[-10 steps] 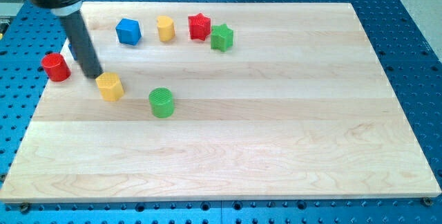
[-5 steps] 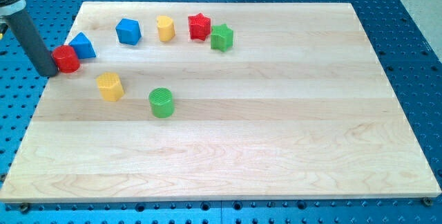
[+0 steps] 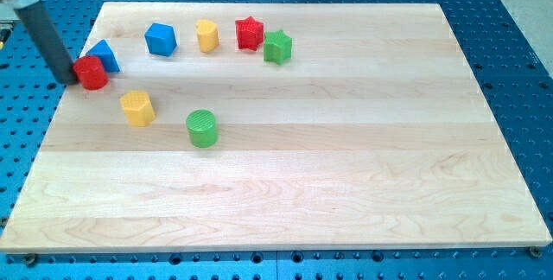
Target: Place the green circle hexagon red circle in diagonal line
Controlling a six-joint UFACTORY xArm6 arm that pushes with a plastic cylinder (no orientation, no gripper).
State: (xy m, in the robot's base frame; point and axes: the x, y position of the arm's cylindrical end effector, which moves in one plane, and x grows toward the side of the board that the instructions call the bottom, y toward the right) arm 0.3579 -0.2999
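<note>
Where the wooden board (image 3: 285, 185) meets the blue perforated table (image 3: 518, 73) at the view's left edge, my tip (image 3: 66, 81) stands pressed against the left side of the red circle (image 3: 91, 72); the arm ends in a plain dark rod, so there is no pincer to be wide, narrow or holding anything. The red circle sits near the board's left edge and touches, or all but touches, the blue triangular block (image 3: 104, 55) just behind it toward the view's top right. Below and to the right of the red circle, apart from it, lies the yellow hexagon (image 3: 137, 107). Further right and a little lower stands the green circle (image 3: 203, 128), near the hexagon but not touching it, so that red circle, hexagon and green circle descend in a rough slant from upper left to lower right. Along the view's top runs a row of other blocks: a blue cube-like block (image 3: 161, 39), then a yellow block (image 3: 206, 35) whose exact shape I cannot make out, then a red star (image 3: 250, 33), and just beside it, nearly touching, a green star (image 3: 277, 47). My tip is well apart from all of these.
</note>
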